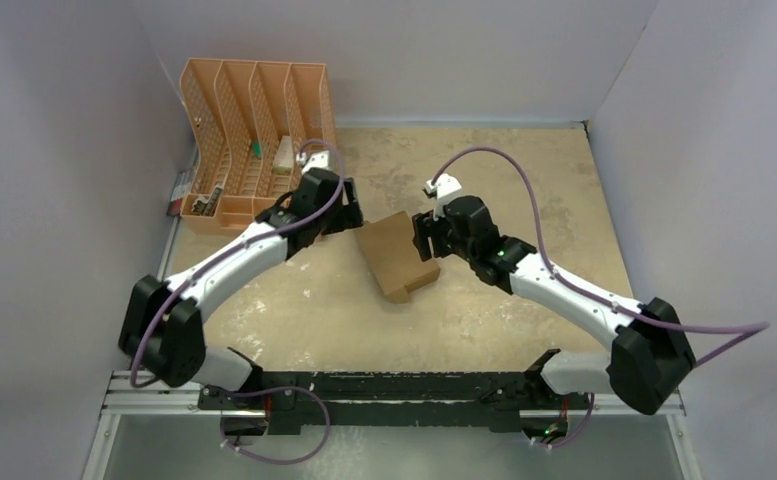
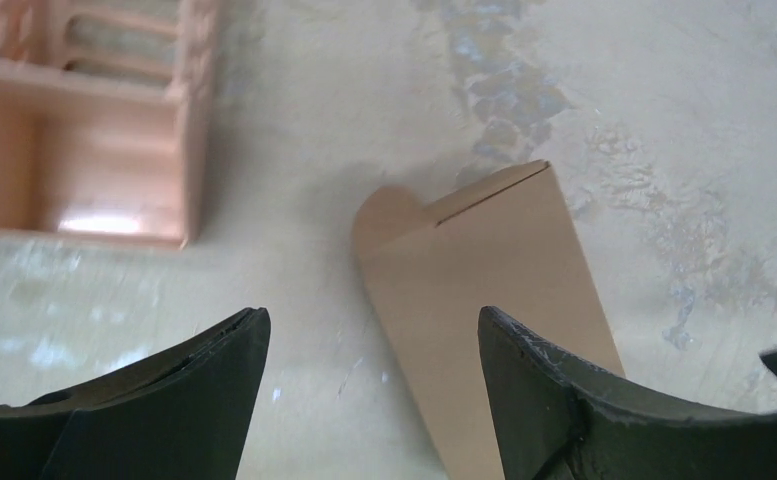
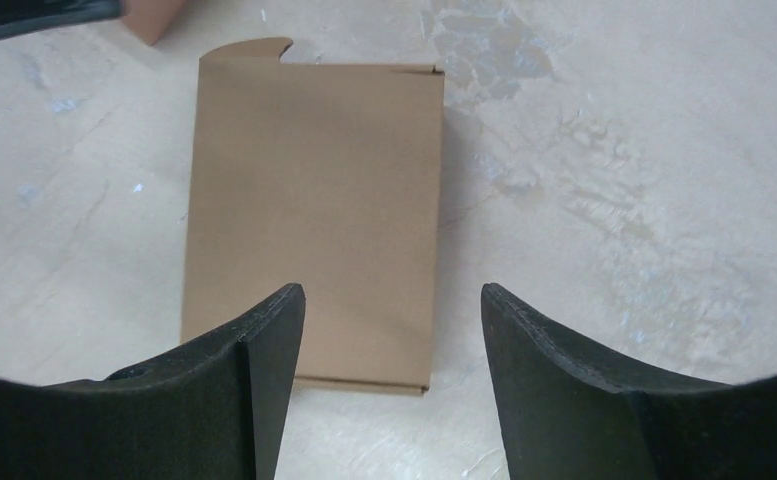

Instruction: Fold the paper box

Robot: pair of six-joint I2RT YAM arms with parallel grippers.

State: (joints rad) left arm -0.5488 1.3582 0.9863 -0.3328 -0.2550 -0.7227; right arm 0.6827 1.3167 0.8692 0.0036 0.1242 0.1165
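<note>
The paper box [image 1: 396, 256] is a flat brown cardboard rectangle lying on the table between the two arms. My left gripper [image 1: 350, 218] hovers at its left far corner, open, with nothing between its fingers. In the left wrist view the box [image 2: 494, 300] shows a rounded tab at its far end, and the left gripper [image 2: 374, 330] stands wide above it. My right gripper [image 1: 426, 238] is at the box's right edge, open and empty. From the right wrist the box [image 3: 314, 200] lies flat below the right gripper [image 3: 392, 300], folded shut.
An orange slotted plastic file organiser [image 1: 254, 135] stands at the back left, close behind the left gripper; its corner shows in the left wrist view [image 2: 84, 130]. White walls enclose the worn beige table [image 1: 524, 180] on three sides.
</note>
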